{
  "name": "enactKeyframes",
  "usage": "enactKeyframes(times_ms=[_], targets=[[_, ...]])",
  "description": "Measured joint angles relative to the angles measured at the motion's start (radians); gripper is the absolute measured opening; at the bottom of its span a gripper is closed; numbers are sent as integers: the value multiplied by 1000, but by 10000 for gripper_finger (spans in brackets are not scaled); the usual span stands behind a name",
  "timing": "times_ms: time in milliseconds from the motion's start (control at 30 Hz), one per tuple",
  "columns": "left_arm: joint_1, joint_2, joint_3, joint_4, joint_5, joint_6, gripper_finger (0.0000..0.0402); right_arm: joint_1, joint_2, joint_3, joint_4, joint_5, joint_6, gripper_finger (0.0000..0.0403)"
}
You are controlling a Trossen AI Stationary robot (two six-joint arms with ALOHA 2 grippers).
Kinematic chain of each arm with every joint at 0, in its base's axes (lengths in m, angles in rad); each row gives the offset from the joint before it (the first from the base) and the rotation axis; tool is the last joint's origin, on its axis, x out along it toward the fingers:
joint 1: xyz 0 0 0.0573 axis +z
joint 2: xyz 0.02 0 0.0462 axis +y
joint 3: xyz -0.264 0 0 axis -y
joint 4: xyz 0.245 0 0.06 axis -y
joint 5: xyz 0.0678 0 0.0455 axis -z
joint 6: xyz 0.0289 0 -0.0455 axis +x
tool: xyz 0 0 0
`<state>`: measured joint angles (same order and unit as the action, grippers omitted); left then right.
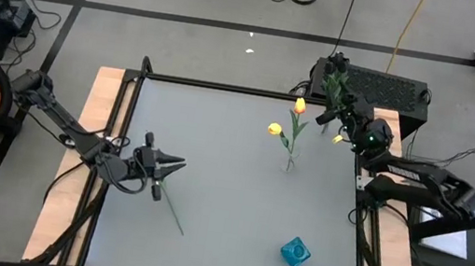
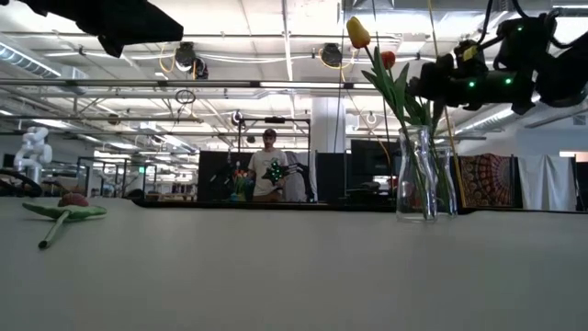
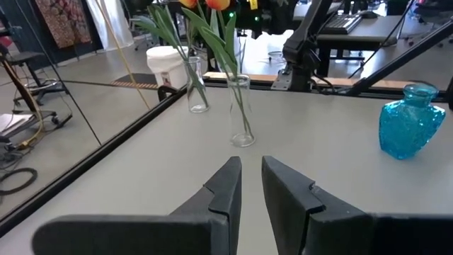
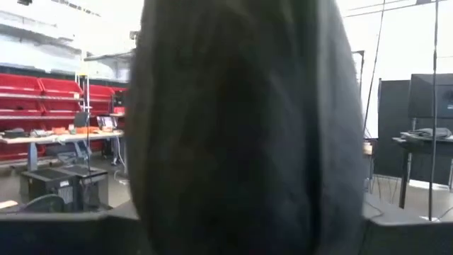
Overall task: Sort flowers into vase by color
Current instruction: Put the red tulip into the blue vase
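Landmark: clear glass vase (image 1: 289, 164), mid-table toward the far right.

Yellow tulips (image 1: 299, 105) stand upright in it; 2 yellow heads seen from above. Low view shows a reddish bud (image 2: 388, 60) near them; can't tell which vase holds it.

2nd clear vase (image 3: 197, 95) just beyond the landmark, at the far right edge, w/ green stems in it.

Right gripper (image 1: 333, 110) high over that 2nd vase; wrist cam blocked by a dark shape, finger gap and hold can't be told.

Left gripper (image 1: 174, 166) well left of landmark, fingers (image 3: 225, 191) narrowly parted, nothing between them.

Loose flower (image 2: 69, 210) flat on table nr left gripper, stem (image 1: 171, 208) trailing toward the near edge.

Blue vase (image 1: 295, 251) nearer front than landmark, no flowers.

Person (image 2: 268, 175) in the room behind.
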<state>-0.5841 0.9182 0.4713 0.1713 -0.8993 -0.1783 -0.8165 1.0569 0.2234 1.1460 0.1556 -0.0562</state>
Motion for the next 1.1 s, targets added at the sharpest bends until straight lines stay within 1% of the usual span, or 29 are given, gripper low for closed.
enactKeyframes(times_ms=[267, 500, 733, 967, 1100], targets=[[0, 29, 0, 3, 8, 0, 66, 0, -146, 0, -183, 0, -43, 246], [0, 29, 0, 5, 8, -1, 66, 0, -256, 0, -312, 0, -46, 262], [0, 29, 0, 5, 7, -1, 66, 0, -342, 0, -468, 0, -65, 269], [0, 29, 0, 5, 7, -4, 66, 0, -425, 0, -540, 0, -84, 269], [0, 29, 0, 5, 7, -3, 66, 0, -478, 0, -616, -1, -82, 269]])
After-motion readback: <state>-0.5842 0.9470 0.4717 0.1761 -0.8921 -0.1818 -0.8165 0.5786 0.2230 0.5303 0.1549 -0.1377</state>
